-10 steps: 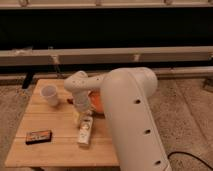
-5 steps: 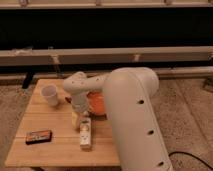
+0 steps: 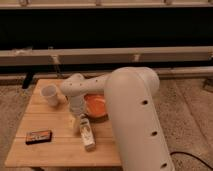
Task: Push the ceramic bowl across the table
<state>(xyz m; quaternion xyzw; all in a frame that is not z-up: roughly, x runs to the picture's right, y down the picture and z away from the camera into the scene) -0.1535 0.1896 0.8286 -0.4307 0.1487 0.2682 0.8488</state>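
Orange ceramic bowl (image 3: 95, 104) sits mid-table, toward the far-right part of the slatted wooden table (image 3: 47, 147), half covered by the robot's white arm (image 3: 132, 115). Gripper (image 3: 76, 114) is down at the bowl's left rim, just beside or touching it; can't tell which, & can't tell whether fingers are apart or together. Risks: a push w/ poor contact could slip off the glossy rim or tip the bowl; a push to the left could knock the white cup (image 3: 49, 94); the pale packet (image 3: 86, 133) lies right below the gripper & could get dragged along. Dark flat item (image 3: 38, 136) sits front-left, well apart. Bowl's right side & table's right edge hidden by arm.
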